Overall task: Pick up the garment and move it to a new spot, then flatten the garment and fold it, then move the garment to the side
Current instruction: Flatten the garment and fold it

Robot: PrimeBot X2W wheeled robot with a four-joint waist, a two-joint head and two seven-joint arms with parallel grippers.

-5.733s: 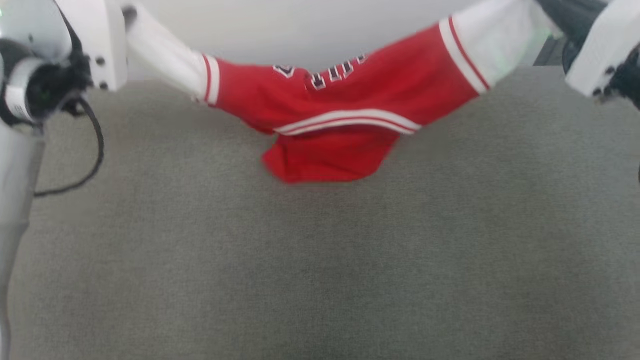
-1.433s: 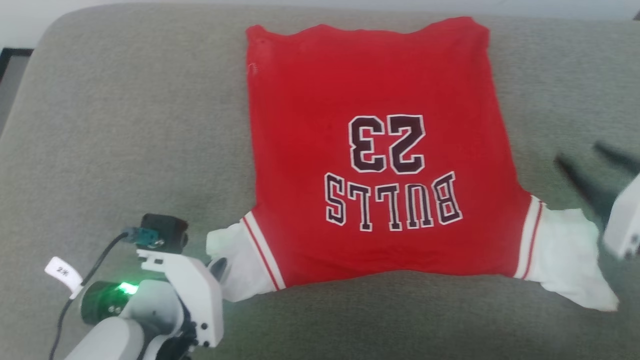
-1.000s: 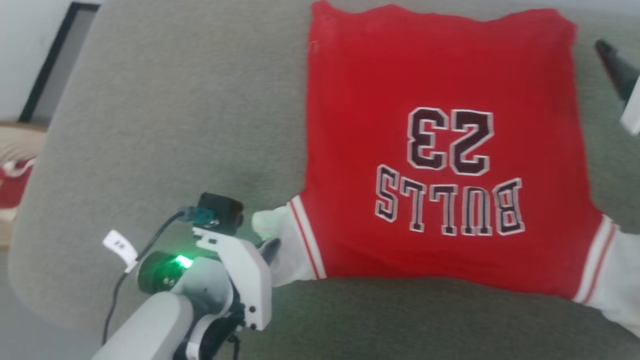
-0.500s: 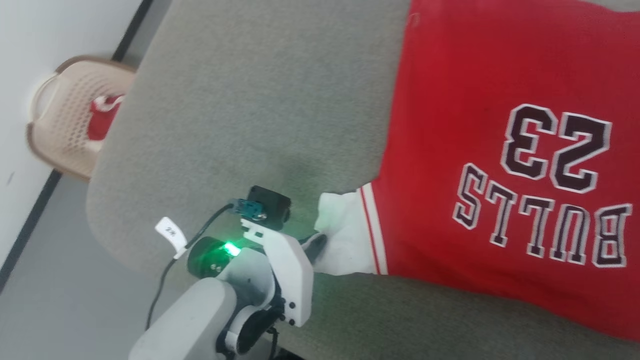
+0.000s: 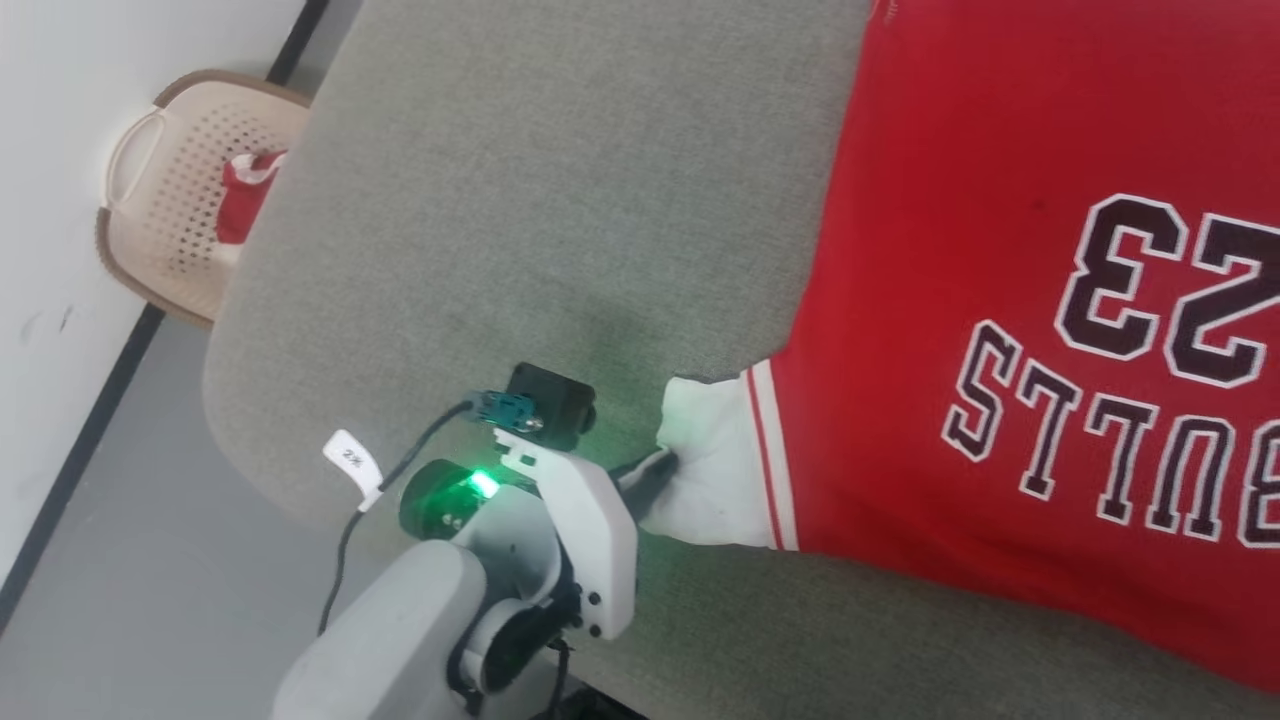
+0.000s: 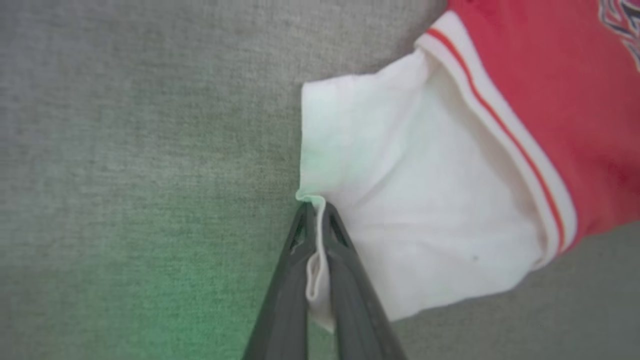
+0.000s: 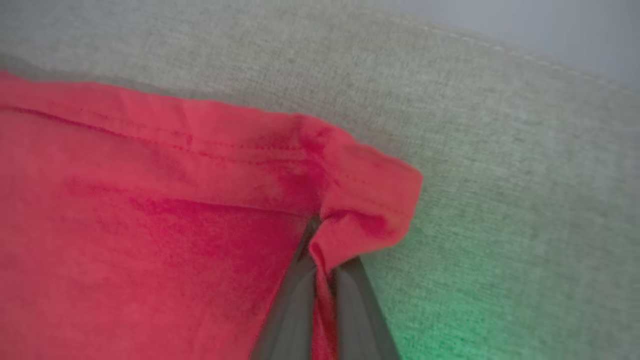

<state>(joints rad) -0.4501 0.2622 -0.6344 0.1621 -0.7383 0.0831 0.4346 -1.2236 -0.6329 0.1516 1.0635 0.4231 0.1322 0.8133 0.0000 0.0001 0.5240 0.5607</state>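
**A:** Head view: the garment point(image 5: 1000, 250) lies flat, lettering up, on the grey cushion point(image 5: 550, 200), and the left pincer point(image 5: 650, 475) sits at its white sleeve point(image 5: 715, 470). Why there?

**B:** Left wrist view: it's pressed together on the sleeve's edge, probably as an anchor for the fold. Right wrist view: the right pincer point(image 7: 316, 240) pinches the red hem corner point(image 7: 370, 200), likely to lift that side over.

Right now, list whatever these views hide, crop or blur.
- Head view: garment right side and lettering end, cut by right edge.
- Head view: red cloth in basket, too small to identify.
- Right wrist view: right tool tips, covered by red hem.
- Left wrist view: sleeve depth inside left tool, hidden by its fingers.
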